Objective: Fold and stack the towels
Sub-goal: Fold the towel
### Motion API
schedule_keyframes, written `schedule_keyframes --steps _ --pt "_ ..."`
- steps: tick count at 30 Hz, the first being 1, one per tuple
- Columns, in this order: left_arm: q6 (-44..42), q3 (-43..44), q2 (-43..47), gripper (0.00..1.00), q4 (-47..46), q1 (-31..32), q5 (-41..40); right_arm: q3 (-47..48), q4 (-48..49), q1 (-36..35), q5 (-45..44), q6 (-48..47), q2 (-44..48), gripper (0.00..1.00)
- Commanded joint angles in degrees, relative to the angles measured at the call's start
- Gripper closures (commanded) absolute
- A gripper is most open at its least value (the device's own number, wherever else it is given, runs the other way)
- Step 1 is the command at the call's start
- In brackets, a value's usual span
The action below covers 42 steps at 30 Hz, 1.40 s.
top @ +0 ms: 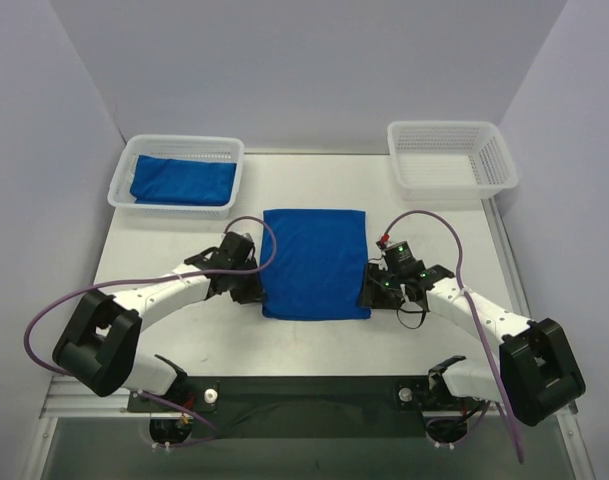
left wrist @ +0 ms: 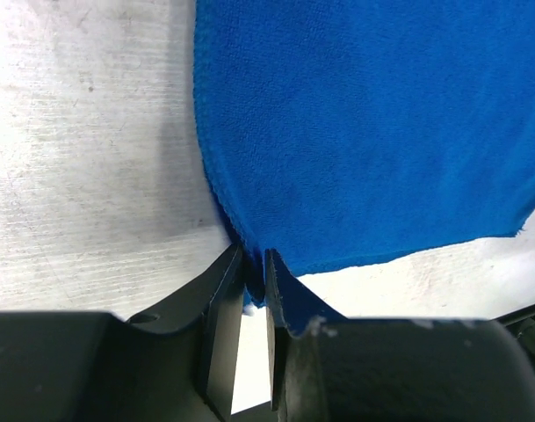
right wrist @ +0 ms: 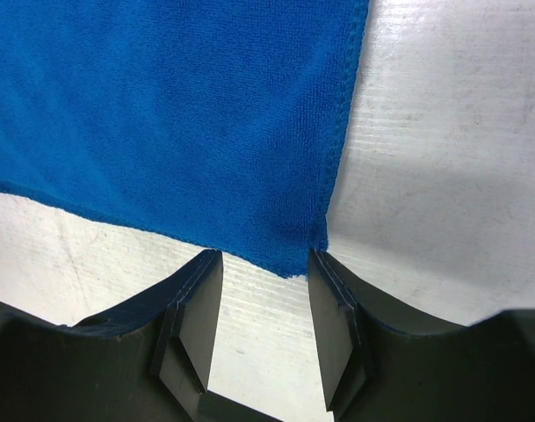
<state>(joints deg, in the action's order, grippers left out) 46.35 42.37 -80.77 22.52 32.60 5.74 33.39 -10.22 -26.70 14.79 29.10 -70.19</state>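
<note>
A royal-blue towel lies flat as a rectangle mid-table. My left gripper sits at its near-left corner. In the left wrist view the towel fills the upper right, and the left gripper is nearly shut on that corner, with cloth between the two narrow-set fingers. My right gripper is at the near-right corner. In the right wrist view the right gripper stands open, the towel corner just reaching the gap at its fingertips. Another folded towel lies in the back-left basket.
A white mesh basket stands at the back left and a second white mesh basket at the back right. Purple cables loop out from both arms. Walls close in on the table at left, right and back.
</note>
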Motion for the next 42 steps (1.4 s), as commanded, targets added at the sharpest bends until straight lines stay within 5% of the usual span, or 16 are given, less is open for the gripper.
schedule_keyframes --steps 1,11,15,17,31,36,42 --pt "-0.82 2.63 1.41 0.73 1.38 0.62 -1.08 -0.60 -0.24 -0.20 -0.99 0.16 -0.03 0.56" --pt "-1.61 2.72 -0.44 0.69 2.35 0.89 -1.17 -1.04 0.20 -0.20 -0.99 0.52 -0.21 0.56" --pt "-1.79 2.81 -1.05 0.83 2.35 0.97 -1.26 -1.22 0.46 -0.20 -0.99 0.69 -0.21 0.56" --pt "-1.87 2.81 -1.32 0.99 2.44 1.24 -0.99 -1.57 0.64 -0.28 -1.25 0.69 -0.29 0.56" --pt "-2.05 7.11 2.38 1.00 7.54 1.59 -0.99 -2.89 4.16 -0.11 -2.12 3.24 -0.84 0.66" --pt "-1.35 5.97 1.50 1.00 7.27 1.77 -0.46 6.31 0.20 0.07 -3.71 -2.63 0.41 0.65" --pt "-2.05 5.79 1.41 1.00 7.10 1.85 0.06 22.38 0.90 1.30 -3.19 -7.73 -9.68 0.65"
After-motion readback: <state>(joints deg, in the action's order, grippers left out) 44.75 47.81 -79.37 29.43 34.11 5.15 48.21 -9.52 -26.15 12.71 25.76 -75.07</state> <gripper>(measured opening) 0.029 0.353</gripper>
